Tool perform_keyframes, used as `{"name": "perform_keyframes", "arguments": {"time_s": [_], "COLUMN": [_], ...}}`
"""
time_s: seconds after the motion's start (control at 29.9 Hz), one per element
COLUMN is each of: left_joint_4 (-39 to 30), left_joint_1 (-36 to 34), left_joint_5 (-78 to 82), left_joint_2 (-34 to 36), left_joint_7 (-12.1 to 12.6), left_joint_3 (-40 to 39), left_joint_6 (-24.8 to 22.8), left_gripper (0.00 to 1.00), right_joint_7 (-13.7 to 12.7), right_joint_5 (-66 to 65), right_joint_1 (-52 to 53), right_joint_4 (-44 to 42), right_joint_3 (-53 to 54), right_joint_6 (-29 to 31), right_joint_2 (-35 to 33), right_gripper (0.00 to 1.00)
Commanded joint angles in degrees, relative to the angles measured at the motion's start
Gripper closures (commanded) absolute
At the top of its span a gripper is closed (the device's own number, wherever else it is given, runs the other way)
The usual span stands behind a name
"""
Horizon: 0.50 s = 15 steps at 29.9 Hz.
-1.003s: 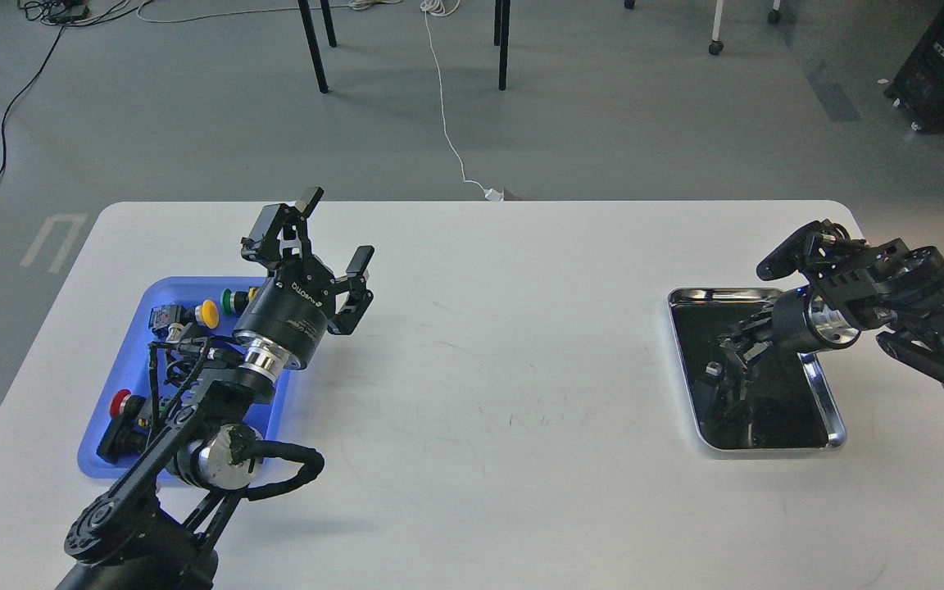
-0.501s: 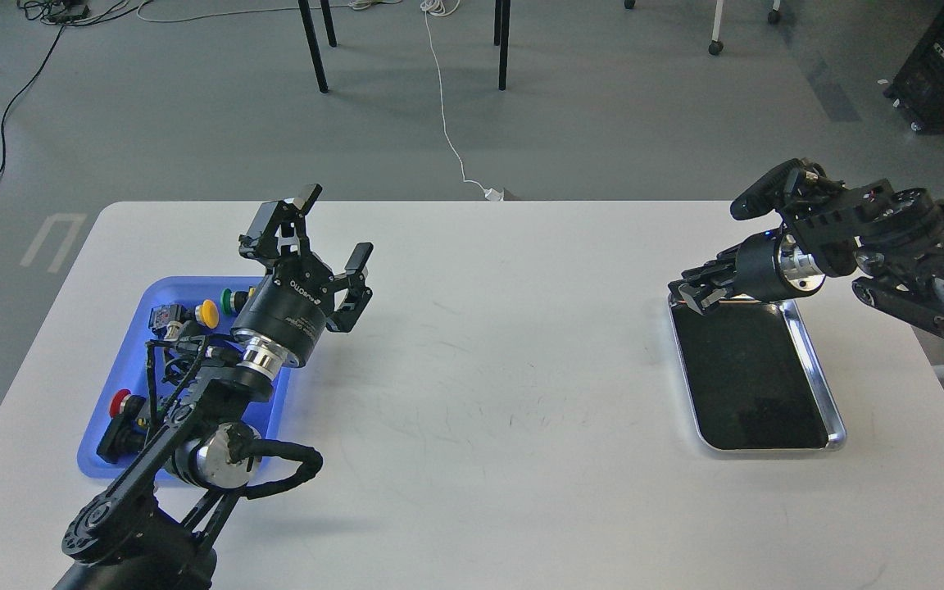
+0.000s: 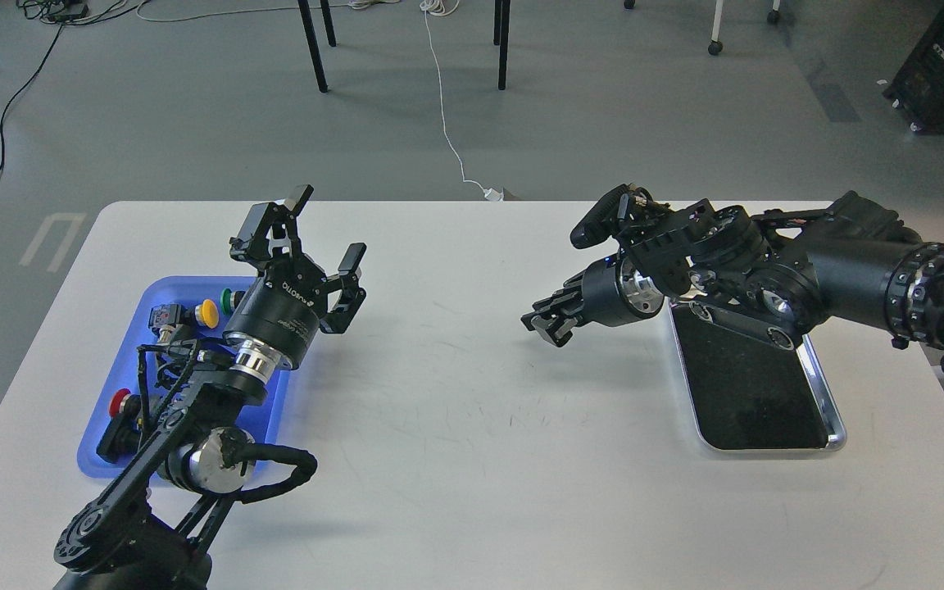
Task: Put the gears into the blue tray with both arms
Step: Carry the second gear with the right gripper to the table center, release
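The left end effector [image 3: 320, 238], fingers spread wide and holding nothing, hangs over the far right edge of the blue tray [image 3: 138, 324] at the tabletop's [image 3: 472, 393] left side. The right end effector [image 3: 550, 318] points left above bare tabletop, just left of the steel tray [image 3: 828, 401]; its fingers lie close together, but whether they pinch anything cannot be told. No gear can be made out in either tray or between the fingers. In the blue tray sit a yellow button [image 3: 207, 312], a green button [image 3: 227, 298] and a red button [image 3: 119, 402], partly hidden behind the left arm [image 3: 193, 410]. The right arm [image 3: 849, 274] crosses the steel tray's far end, whose black lining is otherwise in plain sight.
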Motion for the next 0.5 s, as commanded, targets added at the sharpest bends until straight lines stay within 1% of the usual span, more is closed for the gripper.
{"name": "perform_keyframes", "arguments": {"time_s": [0.0, 0.3, 0.47], "left_joint_4": [0.01, 0.01, 0.01], "left_joint_1": [0.39, 0.57, 0.57], "left_joint_5": [0.0, 0.0, 0.0], "left_joint_2": [0.08, 0.17, 0.17], "left_joint_7": [0.0, 0.0, 0.0], "left_joint_3": [-0.23, -0.23, -0.31], "left_joint_6": [0.0, 0.0, 0.0], "left_gripper": [0.02, 0.02, 0.02], "right_joint_7": [0.0, 0.0, 0.0], "right_joint_5": [0.08, 0.08, 0.08], "right_joint_1": [-1.06, -2.82, -3.44], "right_joint_4": [-0.15, -0.15, -0.06], "right_joint_3": [-0.18, -1.94, -2.02], "right_joint_6": [-0.26, -2.63, -2.63], "right_joint_2": [2.56, 5.9, 5.99], "right_gripper": [0.79, 0.79, 0.79]}}
